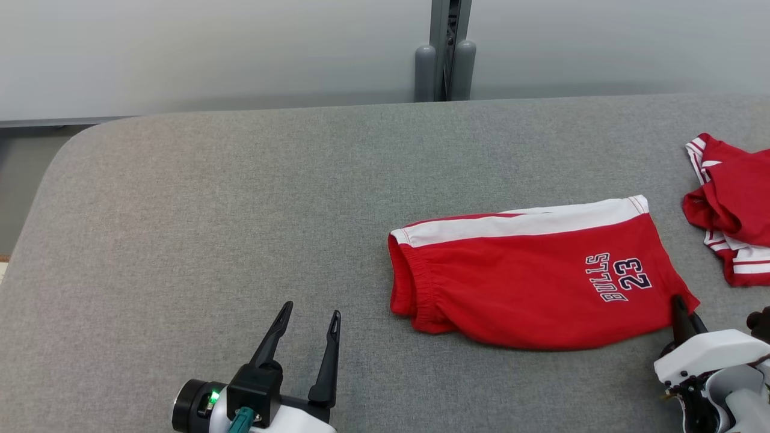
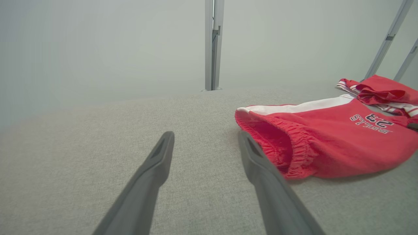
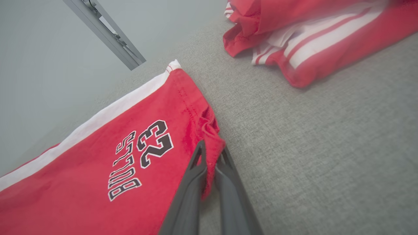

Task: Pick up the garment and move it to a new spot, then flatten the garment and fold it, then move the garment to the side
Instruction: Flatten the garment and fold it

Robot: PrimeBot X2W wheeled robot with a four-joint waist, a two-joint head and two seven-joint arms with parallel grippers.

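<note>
Pinching the folded garment (image 1: pixel 529 276) by its leg-hem corner, seemingly to drag it aside.
Right claw (image 3: pixel 212 148) clenched on that corner toward the counter's (image 1: pixel 240 210) near right; left claw (image 1: pixel 312 308) released, unneeded, by the near edge.

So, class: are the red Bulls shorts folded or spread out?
Folded in half: the red shorts lie one leg over the other on the table, one white side stripe along the far edge.
</note>
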